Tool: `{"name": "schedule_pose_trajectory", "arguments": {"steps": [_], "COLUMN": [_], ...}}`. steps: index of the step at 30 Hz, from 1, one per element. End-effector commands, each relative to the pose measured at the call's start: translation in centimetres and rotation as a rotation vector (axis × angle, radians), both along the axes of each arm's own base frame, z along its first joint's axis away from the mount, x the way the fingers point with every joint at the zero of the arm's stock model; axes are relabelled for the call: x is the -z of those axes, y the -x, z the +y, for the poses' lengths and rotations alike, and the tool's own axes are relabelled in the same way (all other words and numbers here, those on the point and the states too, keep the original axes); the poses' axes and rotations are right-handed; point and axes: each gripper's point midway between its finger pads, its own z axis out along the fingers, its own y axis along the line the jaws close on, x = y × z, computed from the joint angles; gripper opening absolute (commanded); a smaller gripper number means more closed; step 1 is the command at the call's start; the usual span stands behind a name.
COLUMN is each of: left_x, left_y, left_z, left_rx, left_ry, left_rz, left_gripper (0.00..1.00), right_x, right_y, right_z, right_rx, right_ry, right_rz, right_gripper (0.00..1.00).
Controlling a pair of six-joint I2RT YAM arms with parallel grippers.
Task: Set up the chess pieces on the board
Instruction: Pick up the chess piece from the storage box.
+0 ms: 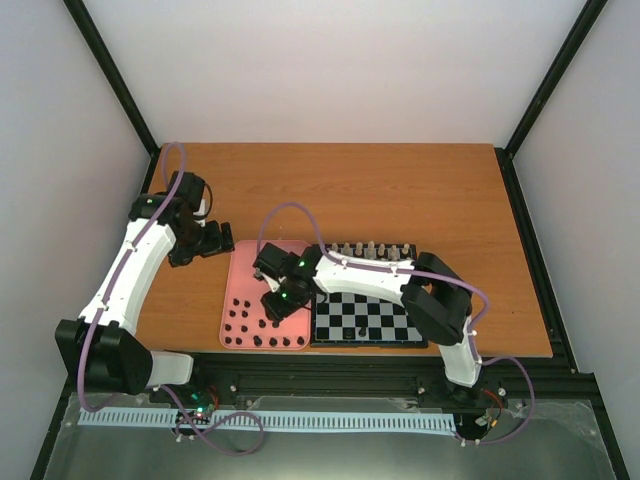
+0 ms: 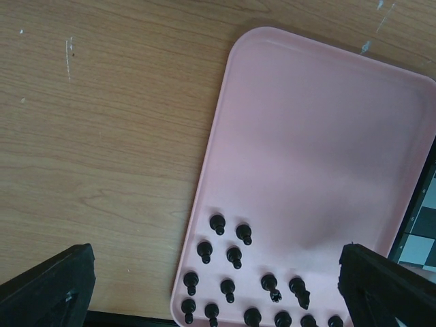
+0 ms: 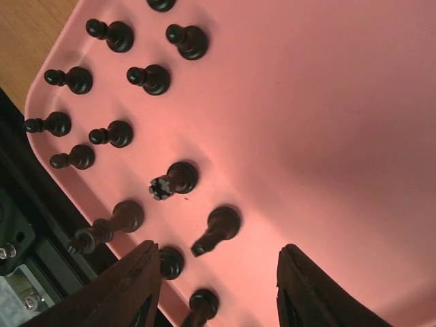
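Top external view alone shows the whole layout. The board [image 1: 366, 318] lies at the near edge of the table [image 1: 420, 190], with the pink tray [image 1: 245, 280] just beside its left side. A row of white pieces [image 1: 375, 248] runs along the board's far edge, too small there for me to count. The chess pieces [image 1: 258, 340] cluster in the tray's near end. My right pincer [image 1: 278, 305] reaches across the board's corner and hangs above them. My left pincer [image 1: 214, 238] is over bare wood, left of the tray.

The left wrist view gives the better count: fourteen black pieces, the lowest few cut by the frame, plus a sliver of the board at the right. There my left pincer stands wide apart, gripping nothing.

The right wrist view is much closer and shows thirteen black pieces. My right pincer is parted too, with pink tray and black pieces between its fingers.
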Motion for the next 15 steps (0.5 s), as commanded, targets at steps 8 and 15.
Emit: {"name": "schedule_pose_trajectory", "arguments": {"steps": [8, 15], "left_x": [-0.3, -0.4], "left_y": [0.2, 0.3], "left_z": [0.4, 0.4], "left_rx": [-0.02, -0.019], "left_ry": [-0.003, -0.001], "left_rz": [-0.026, -0.029], "left_gripper": [1.0, 1.0], "right_x": [1.9, 2.9], "right_y": [1.9, 1.8], "right_z": [1.4, 1.5], "right_rx": [-0.067, -0.059], "right_ry": [0.031, 0.059], "right_rz": [0.034, 0.045], "right_gripper": [0.45, 0.38]}}
